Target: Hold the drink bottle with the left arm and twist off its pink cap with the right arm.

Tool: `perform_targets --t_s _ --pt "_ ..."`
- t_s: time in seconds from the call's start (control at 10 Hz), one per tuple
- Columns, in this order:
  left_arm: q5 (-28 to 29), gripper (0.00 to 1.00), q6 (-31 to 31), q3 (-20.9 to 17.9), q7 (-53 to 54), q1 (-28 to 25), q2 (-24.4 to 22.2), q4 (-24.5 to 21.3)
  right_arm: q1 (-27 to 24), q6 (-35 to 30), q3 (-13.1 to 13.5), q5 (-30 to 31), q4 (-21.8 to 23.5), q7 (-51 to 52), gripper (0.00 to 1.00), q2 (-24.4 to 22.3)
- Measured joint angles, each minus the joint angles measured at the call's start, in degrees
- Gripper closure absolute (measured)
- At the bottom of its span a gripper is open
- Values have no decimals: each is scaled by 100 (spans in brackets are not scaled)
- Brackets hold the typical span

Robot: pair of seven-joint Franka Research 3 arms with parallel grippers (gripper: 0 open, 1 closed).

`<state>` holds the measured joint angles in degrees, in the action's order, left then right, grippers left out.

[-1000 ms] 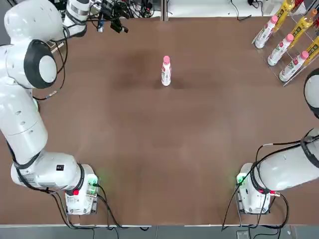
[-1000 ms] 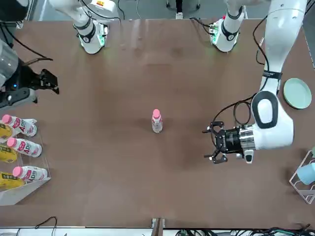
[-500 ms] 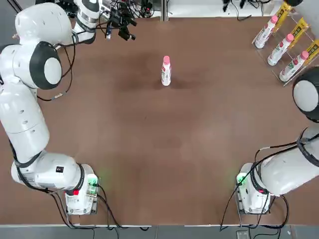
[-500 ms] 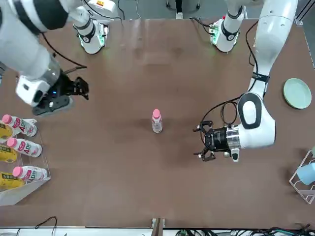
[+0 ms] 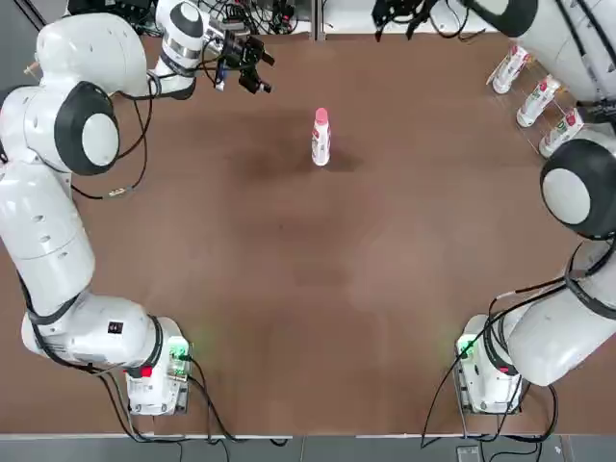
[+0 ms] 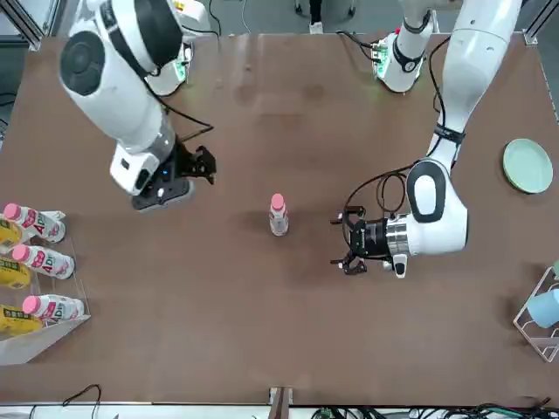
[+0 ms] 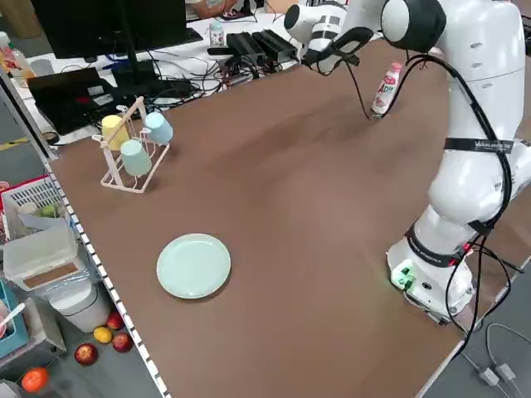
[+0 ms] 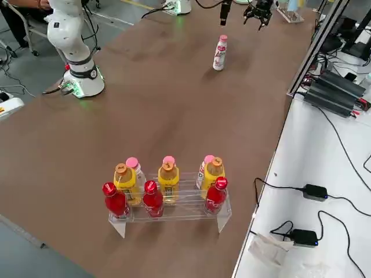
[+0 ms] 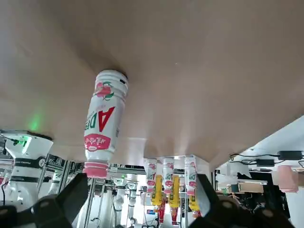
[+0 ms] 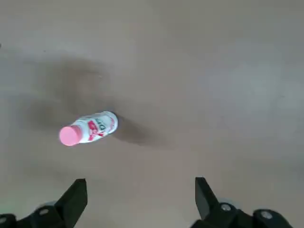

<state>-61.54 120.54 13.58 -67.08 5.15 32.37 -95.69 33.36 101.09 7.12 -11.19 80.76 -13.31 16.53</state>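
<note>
Drink bottle (image 5: 320,144), capped in pink (image 6: 277,202), is stood upright near the desk's middle. Left claw (image 6: 347,244) and right claw (image 6: 210,164) are held wide, apart from it; it could be toppled if pushed off-centre.

White drink bottle (image 5: 320,143), red-and-green printed label: upright on brown tabletop, standing apart from the rack. Pink cap (image 5: 321,115): seated on its neck.
</note>
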Motion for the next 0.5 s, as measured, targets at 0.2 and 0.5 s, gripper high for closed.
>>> perform_targets --t_s 0.2,0.5 --pt "-181 0 26 4 151 -6 -219 -372 205 276 -1 -30 10 -75 0 384" --pt "-671 0 627 41 230 134 -318 -541 629 1452 -2 -36 -32 -551 0 1149"
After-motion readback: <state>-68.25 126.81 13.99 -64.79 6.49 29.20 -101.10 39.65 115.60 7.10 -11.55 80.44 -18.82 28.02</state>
